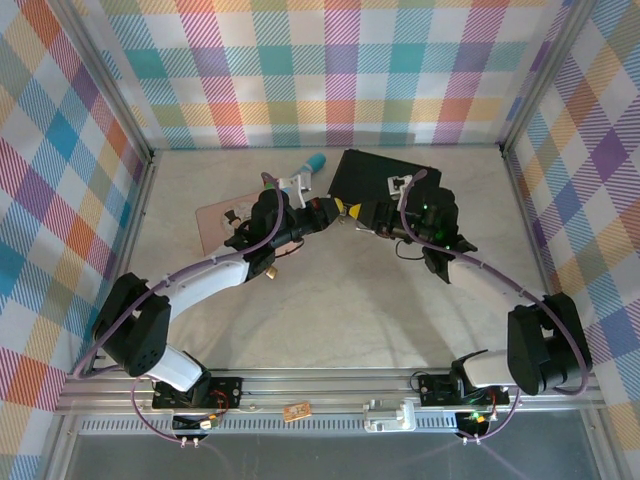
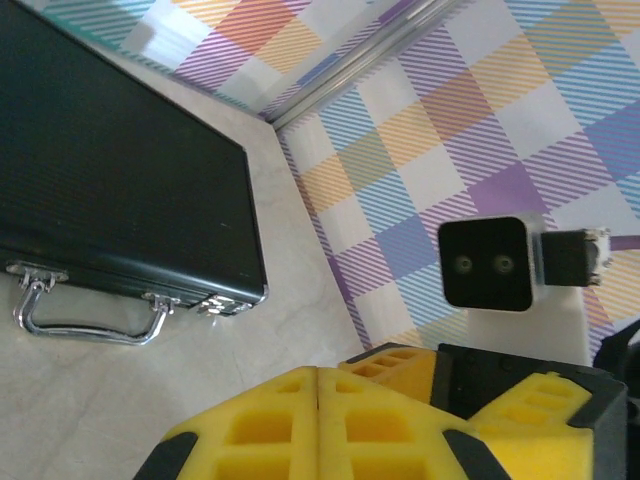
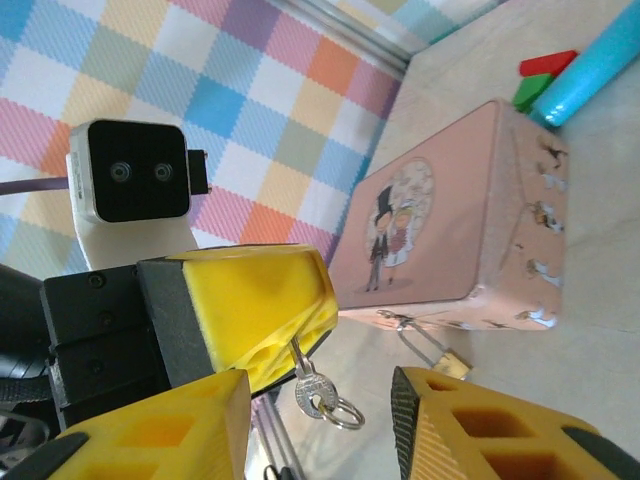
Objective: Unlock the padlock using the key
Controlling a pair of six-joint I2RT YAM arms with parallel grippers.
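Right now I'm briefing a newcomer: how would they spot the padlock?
Find the pink tin with the cartoon couple on its lid, left of the black case. Against its side wall, apparently hooked to the clasp, sits the padlock. It alone has a brass body and silver shackle; the nearby key is grey.

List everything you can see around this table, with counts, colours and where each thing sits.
black rectangular case: one, black with a silver handle, far side of the table, right of centre
pink rectangular tin: one, pink, left of the case
small brass padlock: one, gold with a silver shackle, at the tin's edge
thin grey metal key: one, silver-grey, on a ring, hanging from the left gripper
blue cylinder: one, beyond the tin
red block: one, beside the cylinder
green block: one, beside the red block
flat orange-brown tag: one, on the metal rail
left gripper: yellow pads, shut on the key
right gripper: yellow pads, open
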